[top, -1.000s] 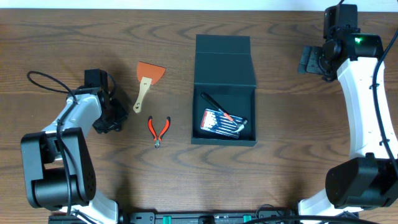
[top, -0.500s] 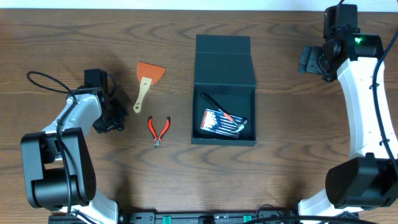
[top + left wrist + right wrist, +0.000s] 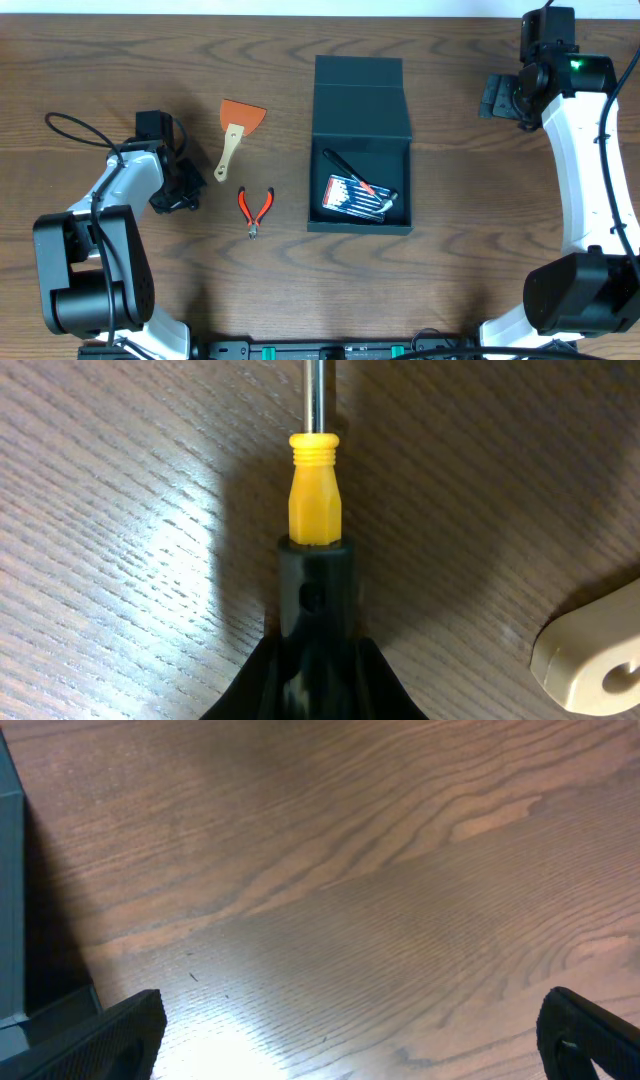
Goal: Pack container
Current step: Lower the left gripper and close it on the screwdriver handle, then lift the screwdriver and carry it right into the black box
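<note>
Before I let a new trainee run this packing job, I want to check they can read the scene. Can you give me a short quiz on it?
1. True or false: the container has its lid open, and tools already lie inside.
2. Which tool sticks out ahead of the left gripper in its wrist view? A) a yellow-handled screwdriver B) a hammer C) a tape roll
3. Name the two tools lying on the table between the left gripper and the container.

Key: 1 true. 2 A. 3 the orange-bladed scraper and the red-handled pliers.
</note>
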You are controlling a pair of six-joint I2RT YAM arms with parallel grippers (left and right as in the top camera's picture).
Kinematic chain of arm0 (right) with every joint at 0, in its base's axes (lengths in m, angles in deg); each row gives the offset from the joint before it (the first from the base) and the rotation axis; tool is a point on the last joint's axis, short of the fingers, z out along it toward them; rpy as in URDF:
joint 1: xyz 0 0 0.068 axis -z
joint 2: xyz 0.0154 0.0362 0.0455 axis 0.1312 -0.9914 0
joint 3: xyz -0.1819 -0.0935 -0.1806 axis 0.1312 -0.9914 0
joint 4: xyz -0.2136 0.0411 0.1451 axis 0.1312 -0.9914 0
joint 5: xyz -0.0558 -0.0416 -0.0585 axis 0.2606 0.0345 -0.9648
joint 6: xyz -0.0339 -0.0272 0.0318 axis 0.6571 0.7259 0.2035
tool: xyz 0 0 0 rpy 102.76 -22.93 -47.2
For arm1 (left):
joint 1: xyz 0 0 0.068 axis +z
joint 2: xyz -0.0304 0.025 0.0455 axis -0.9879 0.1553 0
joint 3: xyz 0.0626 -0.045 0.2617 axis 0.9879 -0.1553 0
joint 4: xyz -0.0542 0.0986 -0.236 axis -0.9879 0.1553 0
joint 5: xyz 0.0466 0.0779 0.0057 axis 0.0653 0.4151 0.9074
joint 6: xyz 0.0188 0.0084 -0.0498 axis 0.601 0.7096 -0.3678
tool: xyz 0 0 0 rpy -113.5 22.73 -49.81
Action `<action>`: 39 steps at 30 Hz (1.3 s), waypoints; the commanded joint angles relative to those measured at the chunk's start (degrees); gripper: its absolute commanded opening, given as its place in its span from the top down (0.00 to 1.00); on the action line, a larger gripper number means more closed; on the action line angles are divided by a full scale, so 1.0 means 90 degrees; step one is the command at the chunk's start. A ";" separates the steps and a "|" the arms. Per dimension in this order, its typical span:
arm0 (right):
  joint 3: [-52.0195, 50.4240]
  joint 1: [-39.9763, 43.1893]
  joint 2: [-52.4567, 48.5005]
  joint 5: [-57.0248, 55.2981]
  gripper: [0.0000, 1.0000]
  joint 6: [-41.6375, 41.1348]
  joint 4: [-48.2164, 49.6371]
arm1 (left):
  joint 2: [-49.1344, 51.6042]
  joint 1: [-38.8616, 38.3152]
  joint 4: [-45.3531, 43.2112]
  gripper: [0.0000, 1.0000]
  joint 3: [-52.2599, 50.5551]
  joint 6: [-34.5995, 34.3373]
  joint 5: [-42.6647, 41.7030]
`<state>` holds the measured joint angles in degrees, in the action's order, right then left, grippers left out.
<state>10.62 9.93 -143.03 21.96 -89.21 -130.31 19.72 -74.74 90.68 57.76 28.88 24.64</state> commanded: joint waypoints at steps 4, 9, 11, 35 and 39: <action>0.0126 0.0010 0.0024 -0.0024 0.01 -0.0090 -0.0002 | 0.0078 0.0022 -0.0015 0.94 -0.0061 0.0214 0.0027; 0.0126 0.0010 0.0024 -0.0024 0.01 -0.0090 -0.0002 | -0.0238 0.0022 -0.0022 0.94 -0.0010 0.0282 0.0027; 0.0126 0.0010 0.0024 -0.0024 0.01 -0.0090 -0.0002 | -0.0413 0.0022 -0.0024 0.94 -0.0005 0.0282 0.0027; 0.0126 0.0010 0.0024 -0.0024 0.01 -0.0090 -0.0002 | -0.2934 -0.0024 -0.0129 0.94 -0.0005 0.0772 -0.1207; 0.0126 0.0010 0.0024 -0.0024 0.01 -0.0090 -0.0002 | -0.3123 -0.0216 -0.0345 0.94 -0.0005 0.1158 -0.1819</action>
<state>10.62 9.93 -143.03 21.93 -89.21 -130.34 -6.98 -75.46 88.32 57.74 35.41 14.11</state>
